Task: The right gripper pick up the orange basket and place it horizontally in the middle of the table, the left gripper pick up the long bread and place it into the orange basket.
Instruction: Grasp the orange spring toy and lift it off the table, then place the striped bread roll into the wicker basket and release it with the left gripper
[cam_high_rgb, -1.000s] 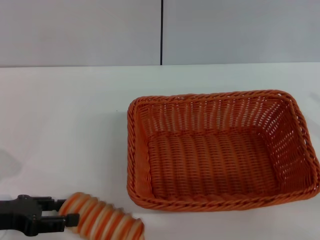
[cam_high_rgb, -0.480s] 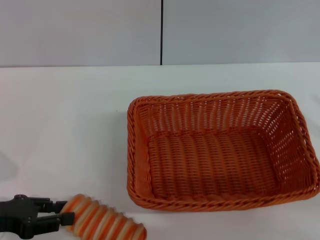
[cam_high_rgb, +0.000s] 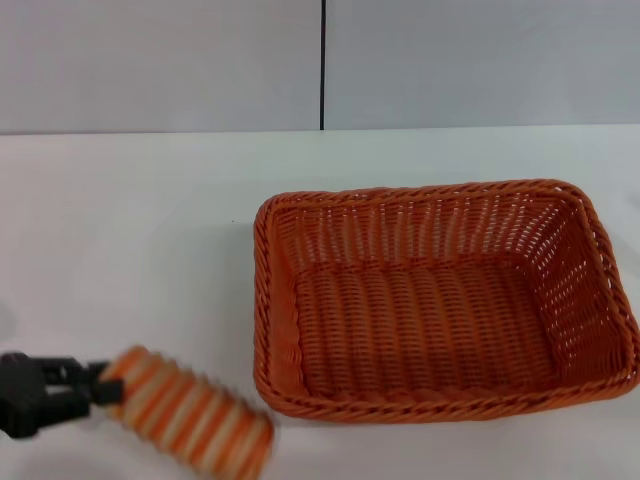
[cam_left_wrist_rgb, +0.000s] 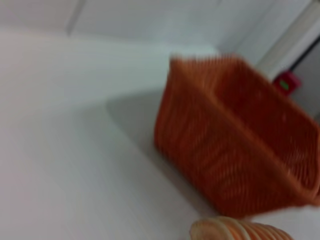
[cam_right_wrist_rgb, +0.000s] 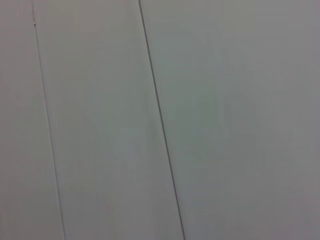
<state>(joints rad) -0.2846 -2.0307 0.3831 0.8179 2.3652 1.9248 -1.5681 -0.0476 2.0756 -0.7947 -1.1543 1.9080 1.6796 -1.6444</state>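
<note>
My left gripper (cam_high_rgb: 100, 390) fingers are clamped on just the long bread's (cam_high_rgb: 190, 422) end, so it might swing loose before reaching the orange basket (cam_high_rgb: 440, 300) at 2 o'clock.

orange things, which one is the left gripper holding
The long bread, striped orange and cream, clamped at its end by the left gripper. The orange basket sits untouched.

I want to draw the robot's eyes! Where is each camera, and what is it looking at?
Head view: on the head, looking down at the table, orange basket and left end effector gripping the long bread.
Left wrist view: on the left arm, facing the orange basket; no fingers show, only the long bread's end.
Right wrist view: faces a plain grey panel; nothing of the robot shows.
Head and left wrist share basket and bread.
</note>
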